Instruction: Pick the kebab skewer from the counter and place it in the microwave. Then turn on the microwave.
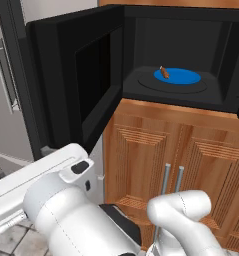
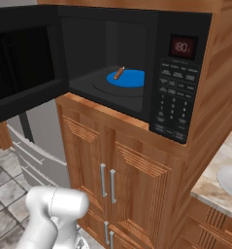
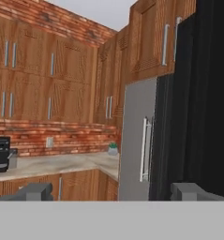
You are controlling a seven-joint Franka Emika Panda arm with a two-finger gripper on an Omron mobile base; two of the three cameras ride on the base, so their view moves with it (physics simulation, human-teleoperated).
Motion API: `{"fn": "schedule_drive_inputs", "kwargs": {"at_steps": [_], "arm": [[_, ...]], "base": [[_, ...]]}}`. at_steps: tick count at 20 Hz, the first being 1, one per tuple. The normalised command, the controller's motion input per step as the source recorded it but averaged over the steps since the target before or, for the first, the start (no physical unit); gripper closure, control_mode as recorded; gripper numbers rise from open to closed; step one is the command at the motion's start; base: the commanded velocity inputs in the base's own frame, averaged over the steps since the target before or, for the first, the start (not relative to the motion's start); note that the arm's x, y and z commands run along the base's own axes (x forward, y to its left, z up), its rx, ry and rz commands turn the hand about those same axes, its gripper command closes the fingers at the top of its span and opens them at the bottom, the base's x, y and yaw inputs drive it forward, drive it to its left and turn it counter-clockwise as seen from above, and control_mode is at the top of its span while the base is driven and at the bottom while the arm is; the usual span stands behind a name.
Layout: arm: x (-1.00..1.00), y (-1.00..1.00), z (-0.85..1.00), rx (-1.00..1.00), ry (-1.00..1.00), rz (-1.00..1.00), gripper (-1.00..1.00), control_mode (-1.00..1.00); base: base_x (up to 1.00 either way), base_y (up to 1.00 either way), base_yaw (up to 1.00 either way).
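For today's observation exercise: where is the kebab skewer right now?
The kebab skewer lies inside the open microwave, on the left edge of the blue round plate, left of the button panel in the right base view.

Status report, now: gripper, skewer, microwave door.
Gripper open, empty. Kebab skewer on blue plate inside microwave. Door wide open, must shut before start.

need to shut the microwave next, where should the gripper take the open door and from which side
Judged from the pictures: push rather than pinch. The microwave door stands swung wide to the left, a broad flat slab, so its free outer edge gives the most leverage. Come from the left, behind the door, and sweep it toward the cavity where the kebab skewer lies on the blue plate. The gripper is open beside the door.
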Motion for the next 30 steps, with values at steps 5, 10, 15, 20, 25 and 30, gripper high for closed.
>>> {"fn": "schedule_drive_inputs", "kwargs": {"at_steps": [5, 10, 15, 20, 25, 30], "arm": [[0.3, 0.31, -0.11, -0.01, -0.05, -0.01, -1.0, -1.0], [0.33, 0.32, -0.15, -0.01, -0.04, -0.01, -1.0, -1.0], [0.41, 0.3, -0.16, 0.0, -0.02, -0.01, -1.0, -1.0], [0.42, 0.36, -0.17, -0.01, -0.01, -0.02, -1.0, -1.0], [0.28, 0.44, -0.18, -0.04, 0.0, -0.01, -1.0, -1.0], [0.38, 0.35, -0.1, -0.01, -0.01, 0.0, -1.0, -1.0]], "base": [[0.0, 0.0, 0.0], [0.0, 0.0, 0.0], [0.0, 0.0, 0.0], [0.0, 0.0, 0.0], [0.0, 0.0, 0.0], [0.0, 0.0, 0.0]]}}
